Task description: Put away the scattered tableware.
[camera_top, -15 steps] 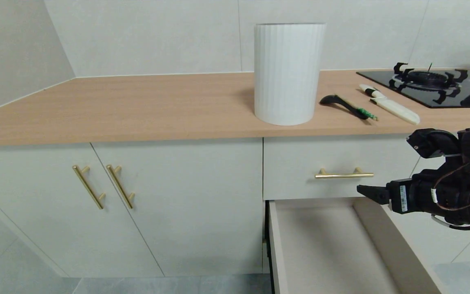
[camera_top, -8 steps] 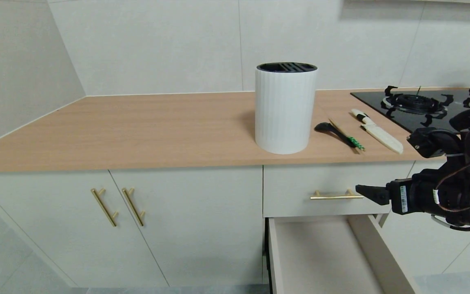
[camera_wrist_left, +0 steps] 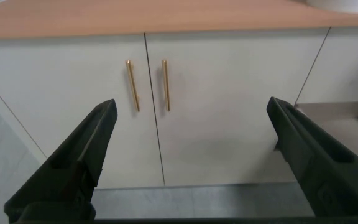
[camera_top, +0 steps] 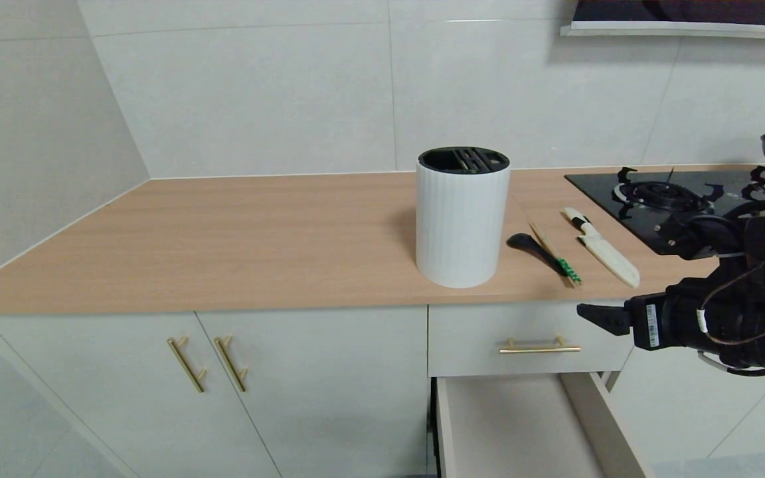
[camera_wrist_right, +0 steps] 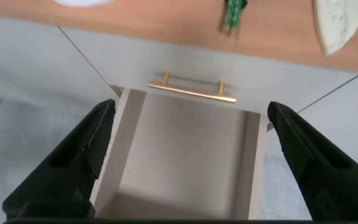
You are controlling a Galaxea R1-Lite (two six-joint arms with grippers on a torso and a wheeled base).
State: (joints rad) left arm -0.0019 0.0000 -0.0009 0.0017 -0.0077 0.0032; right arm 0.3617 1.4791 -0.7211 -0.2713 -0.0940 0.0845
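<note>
The body rose with camera and arms, nothing else. Knife and spoon lay untouched beside the holder. Left gripper and right gripper gaped empty, and the drawer stood open with nothing stowed.

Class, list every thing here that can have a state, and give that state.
Lower drawer: pulled open.
Upper drawer: shut.
Cabinet doors: shut.
Utensil holder: upright.
Knife: lying flat.
Black spoon: lying flat.
Left gripper: open.
Right gripper: open.
</note>
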